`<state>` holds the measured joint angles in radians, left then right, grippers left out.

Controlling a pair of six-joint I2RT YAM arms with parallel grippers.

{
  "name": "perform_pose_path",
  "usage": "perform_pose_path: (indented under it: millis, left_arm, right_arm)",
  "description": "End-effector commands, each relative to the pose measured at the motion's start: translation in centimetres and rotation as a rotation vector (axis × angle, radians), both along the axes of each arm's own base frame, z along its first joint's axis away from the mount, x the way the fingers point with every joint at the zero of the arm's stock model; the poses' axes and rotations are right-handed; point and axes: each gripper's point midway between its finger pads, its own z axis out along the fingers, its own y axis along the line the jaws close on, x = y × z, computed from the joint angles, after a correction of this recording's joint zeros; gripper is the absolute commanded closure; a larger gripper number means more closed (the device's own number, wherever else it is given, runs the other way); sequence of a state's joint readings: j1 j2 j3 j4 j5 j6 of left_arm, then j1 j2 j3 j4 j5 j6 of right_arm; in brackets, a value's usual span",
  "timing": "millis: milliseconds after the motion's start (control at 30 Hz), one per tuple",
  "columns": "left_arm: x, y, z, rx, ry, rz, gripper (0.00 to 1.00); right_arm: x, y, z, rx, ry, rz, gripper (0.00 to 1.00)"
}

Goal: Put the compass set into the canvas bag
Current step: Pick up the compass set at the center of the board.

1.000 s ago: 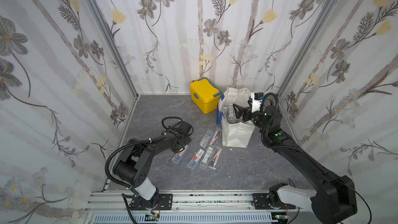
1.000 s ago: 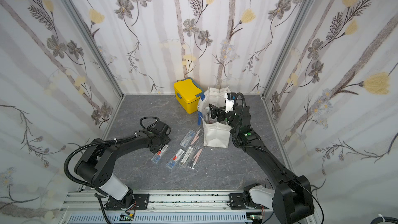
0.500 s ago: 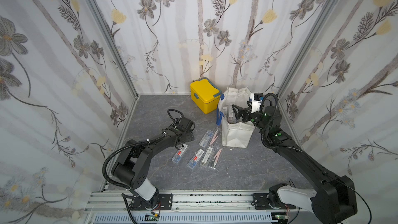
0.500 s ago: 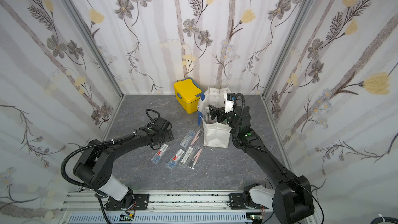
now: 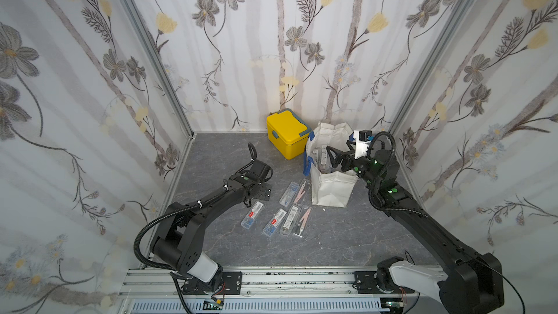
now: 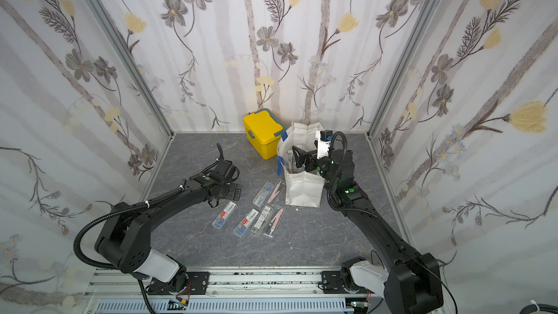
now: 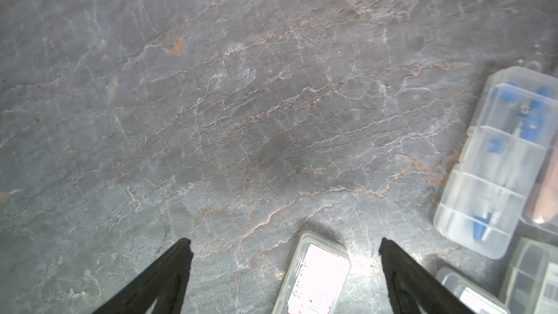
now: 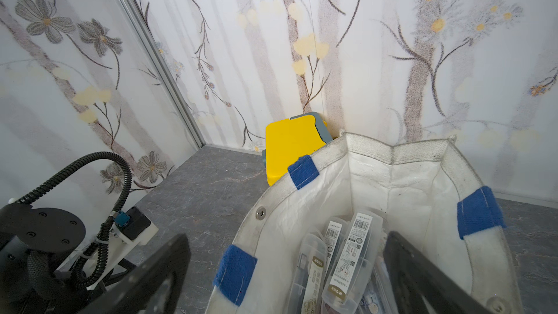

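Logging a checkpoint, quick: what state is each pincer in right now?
Left pincer: open, empty, by a case.
Right pincer: open, empty, over the bag.

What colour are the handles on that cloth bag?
Blue handles, on an off-white bag; clearest in the right wrist view.

The bag [image 5: 330, 187] is off-white with blue straps [image 8: 480, 211]. At its 10 o'clock, the box [image 5: 287, 137] is bright yellow with grey-blue latches. The tabletop [image 5: 217, 152] is dark grey, veined white and rust like stone. The walls [image 5: 256, 40] are white with grey stripes, grey flowers and pale yellow blooms. The cases [image 5: 252, 215] are clear; some bear red-and-white labels, some show pink or blue inside. The arms [image 6: 169, 200] are black.
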<state>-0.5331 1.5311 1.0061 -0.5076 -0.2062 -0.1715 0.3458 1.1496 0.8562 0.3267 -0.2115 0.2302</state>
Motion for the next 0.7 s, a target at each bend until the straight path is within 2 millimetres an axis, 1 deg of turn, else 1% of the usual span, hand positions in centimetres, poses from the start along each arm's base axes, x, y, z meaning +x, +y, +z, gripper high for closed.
perform_pose_path:
  millis: [0, 133, 233, 467, 600, 667]
  left_arm:
    - [-1.4, -0.3, -0.6, 0.06, 0.05, -0.148, 0.05]
    - [-2.9, -0.8, -2.2, 0.106, 0.105, -0.246, 0.08]
    - [-3.6, -0.8, -3.2, 0.105, 0.141, -0.255, 0.08]
    - [-4.3, -0.9, -5.1, 0.087, 0.209, -0.227, 0.12]
    - [-4.6, -1.4, -5.5, 0.065, 0.232, -0.229, 0.18]
    - [-4.6, -1.2, -5.6, 0.073, 0.232, -0.224, 0.22]
  right_arm:
    - [-0.4, 0.3, 1.8, 0.034, -0.05, 0.02, 0.0]
    - [-0.5, 0.7, 2.3, 0.043, -0.052, 0.038, 0.01]
    - [-0.6, 1.0, 2.6, 0.046, -0.052, 0.046, 0.0]
    - [-0.6, 1.7, 2.8, 0.051, -0.05, 0.058, 0.0]
    - [-0.6, 1.9, 2.9, 0.049, -0.049, 0.057, 0.01]
    - [-0.5, 1.9, 2.7, 0.049, -0.045, 0.055, 0.01]
